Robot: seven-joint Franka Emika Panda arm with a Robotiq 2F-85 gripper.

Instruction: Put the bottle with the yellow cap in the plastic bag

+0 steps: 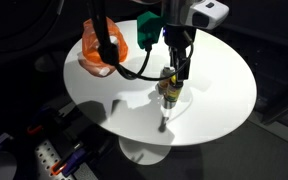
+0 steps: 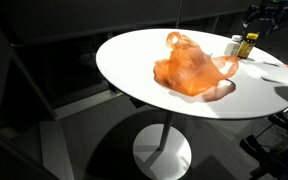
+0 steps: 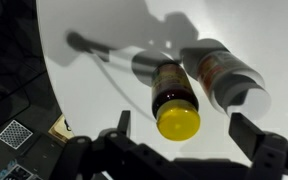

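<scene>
Hidden: in an exterior view the gripper [image 1: 174,70] and a black cable [image 1: 134,70] cover part of both bottles, and the cable also crosses the plastic bag [image 1: 92,50]. From the opposite side the arm is cut off at the frame corner and is too dark to read.

Pose: the arm comes down from above with the gripper pointing down. In the wrist view the fingers [image 3: 119,125] are spread wide and grip nothing. The bottle with the yellow cap [image 3: 176,105] stands upright between and below them.

A white-capped bottle [image 3: 229,80] stands just beside it; I cannot tell whether they touch. Both are well apart from the bag.
</scene>
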